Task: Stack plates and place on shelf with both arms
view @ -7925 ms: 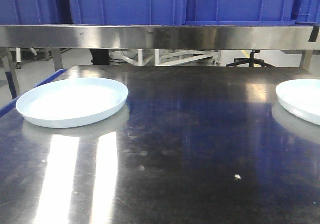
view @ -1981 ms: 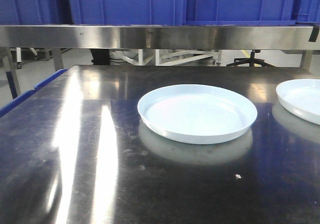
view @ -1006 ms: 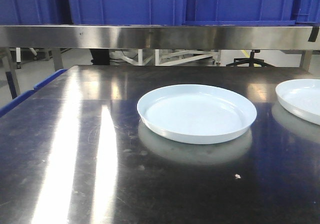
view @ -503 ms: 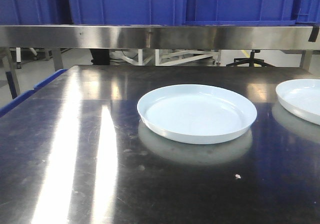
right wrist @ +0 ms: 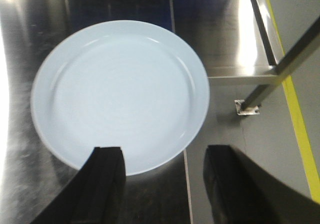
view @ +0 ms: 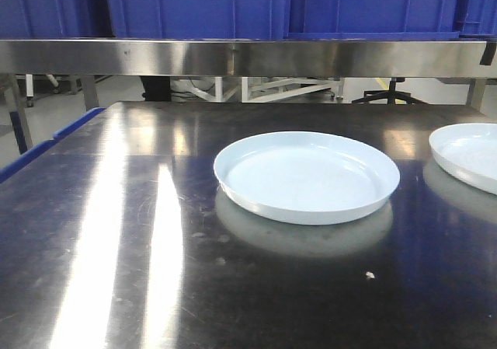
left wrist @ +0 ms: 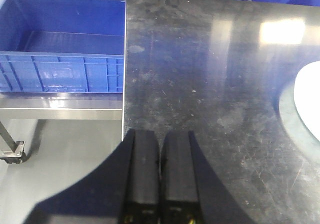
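Right gripper (right wrist: 165, 156) spread wide, white plate (right wrist: 120, 89) just ahead between its fingers; left gripper (left wrist: 160, 136) pressed together, second white plate (left wrist: 311, 99) well ahead-right.

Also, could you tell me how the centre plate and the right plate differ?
The centre plate lies in the middle of the table, clear of its edges; the right plate sits at its right edge, rim seemingly overhanging. The right gripper hangs over the right plate, jaws open; the left gripper, jaws shut, is beside the centre plate, not over it. Both are round, white, shallow, empty, lying flat.
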`<state>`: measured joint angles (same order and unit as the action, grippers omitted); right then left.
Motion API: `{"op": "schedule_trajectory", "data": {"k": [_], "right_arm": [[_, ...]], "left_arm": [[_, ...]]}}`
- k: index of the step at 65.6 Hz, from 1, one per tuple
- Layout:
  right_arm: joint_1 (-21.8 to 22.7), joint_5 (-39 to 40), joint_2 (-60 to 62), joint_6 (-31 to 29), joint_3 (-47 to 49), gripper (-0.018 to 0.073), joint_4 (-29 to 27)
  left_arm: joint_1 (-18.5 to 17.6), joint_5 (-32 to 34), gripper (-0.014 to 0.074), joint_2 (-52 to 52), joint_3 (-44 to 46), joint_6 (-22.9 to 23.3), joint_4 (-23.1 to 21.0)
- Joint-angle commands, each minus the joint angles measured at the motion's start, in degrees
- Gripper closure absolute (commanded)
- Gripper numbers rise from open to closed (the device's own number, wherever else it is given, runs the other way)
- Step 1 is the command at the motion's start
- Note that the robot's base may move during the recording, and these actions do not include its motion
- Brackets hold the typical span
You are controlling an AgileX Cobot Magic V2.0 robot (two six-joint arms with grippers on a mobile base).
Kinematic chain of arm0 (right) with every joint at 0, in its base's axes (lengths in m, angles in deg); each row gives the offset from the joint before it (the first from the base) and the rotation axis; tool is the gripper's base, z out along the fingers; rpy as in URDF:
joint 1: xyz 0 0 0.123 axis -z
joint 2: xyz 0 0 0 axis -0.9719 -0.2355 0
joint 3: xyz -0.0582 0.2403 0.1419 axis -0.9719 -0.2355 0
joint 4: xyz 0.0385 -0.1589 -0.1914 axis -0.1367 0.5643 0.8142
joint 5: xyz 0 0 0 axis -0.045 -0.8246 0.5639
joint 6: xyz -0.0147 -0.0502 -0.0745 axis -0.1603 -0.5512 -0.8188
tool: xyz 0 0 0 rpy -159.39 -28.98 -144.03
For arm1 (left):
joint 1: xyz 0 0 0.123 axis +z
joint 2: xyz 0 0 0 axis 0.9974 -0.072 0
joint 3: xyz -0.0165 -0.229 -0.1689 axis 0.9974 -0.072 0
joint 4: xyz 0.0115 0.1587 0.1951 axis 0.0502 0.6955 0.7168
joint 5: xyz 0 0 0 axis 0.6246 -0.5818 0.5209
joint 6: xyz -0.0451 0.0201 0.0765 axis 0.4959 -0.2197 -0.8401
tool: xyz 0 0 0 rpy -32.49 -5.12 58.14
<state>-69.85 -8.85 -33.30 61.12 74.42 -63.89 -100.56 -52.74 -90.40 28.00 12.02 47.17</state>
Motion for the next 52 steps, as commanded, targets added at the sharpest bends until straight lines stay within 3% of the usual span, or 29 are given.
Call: {"op": "schedule_trajectory", "data": {"k": [1, 26, 52], "right_arm": [[2.6, 4.8, -2.8, -0.1, 4.0, 0.0095, 1.0], [8.7, 3.1, -18.5, -0.1, 14.6, 0.0095, 1.0], [10.9, 4.7, -26.7, -0.1, 15.7, 0.0095, 1.0]], "left_arm": [[0.1, 4.9, 0.0510, 0.5, 1.6, 0.4, -0.3], [0.1, 4.9, 0.0510, 0.5, 1.6, 0.4, -0.3], [0.1, 4.9, 0.0510, 0.5, 1.6, 0.4, -0.3]]}}
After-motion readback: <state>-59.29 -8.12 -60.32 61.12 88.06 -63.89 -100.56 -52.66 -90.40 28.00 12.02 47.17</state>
